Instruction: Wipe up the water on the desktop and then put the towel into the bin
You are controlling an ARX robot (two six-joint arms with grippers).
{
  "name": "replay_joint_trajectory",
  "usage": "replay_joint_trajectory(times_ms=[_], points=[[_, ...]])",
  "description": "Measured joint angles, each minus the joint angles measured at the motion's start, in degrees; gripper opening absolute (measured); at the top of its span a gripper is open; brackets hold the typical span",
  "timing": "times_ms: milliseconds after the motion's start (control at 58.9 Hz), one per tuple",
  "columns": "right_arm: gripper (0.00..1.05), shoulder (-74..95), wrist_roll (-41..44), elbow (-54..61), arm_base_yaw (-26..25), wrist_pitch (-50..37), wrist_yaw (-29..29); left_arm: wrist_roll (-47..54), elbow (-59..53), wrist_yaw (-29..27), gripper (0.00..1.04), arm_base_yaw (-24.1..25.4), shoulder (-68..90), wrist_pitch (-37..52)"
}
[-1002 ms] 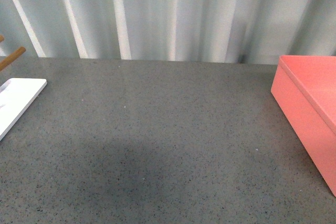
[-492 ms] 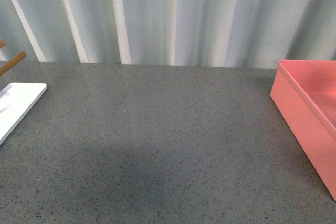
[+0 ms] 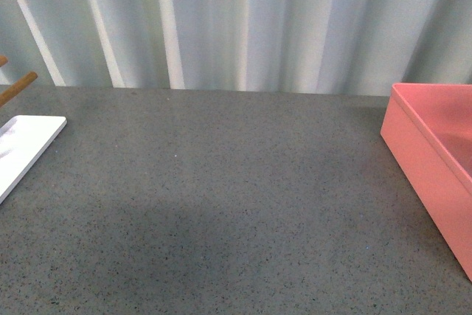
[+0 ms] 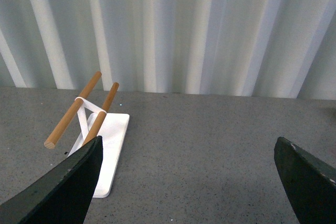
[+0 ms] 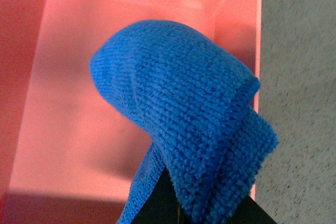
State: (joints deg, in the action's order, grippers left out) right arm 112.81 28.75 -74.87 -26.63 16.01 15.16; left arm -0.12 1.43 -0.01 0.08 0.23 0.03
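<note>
Both arms are out of the front view. Right gripper (image 5: 184, 208) hangs over the open bin (image 5: 68, 129) at the desktop's (image 3: 221, 204) right edge, clamped on the bunched, fuzzy blue towel (image 5: 184, 114). Left gripper (image 4: 189, 182) hovers spread wide, holding nothing.

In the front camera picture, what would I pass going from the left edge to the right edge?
Wooden rod → white tray → bare grey desktop → pink bin.
</note>
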Motion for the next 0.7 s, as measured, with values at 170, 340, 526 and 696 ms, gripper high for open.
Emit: replay_joint_trajectory(times_ms=[170, 340, 526, 696], points=[[0.04, 3.85, -1.90, 0.39, 0.48, 0.61, -2.23, 0.00, 0.00, 0.00, 0.98, 0.00, 0.00, 0.00], [0.11, 4.66, -2.62, 1.97, 1.22, -0.46, -1.53, 0.00, 0.00, 0.00, 0.98, 0.00, 0.00, 0.00], [0.40, 4.68, -3.41, 2.12, 2.10, -1.03, -1.46, 0.00, 0.00, 0.00, 0.98, 0.00, 0.00, 0.00], [0.64, 4.68, -4.83, 1.77, 2.43, -0.02, -0.42, 0.00, 0.00, 0.00, 0.98, 0.00, 0.00, 0.00]])
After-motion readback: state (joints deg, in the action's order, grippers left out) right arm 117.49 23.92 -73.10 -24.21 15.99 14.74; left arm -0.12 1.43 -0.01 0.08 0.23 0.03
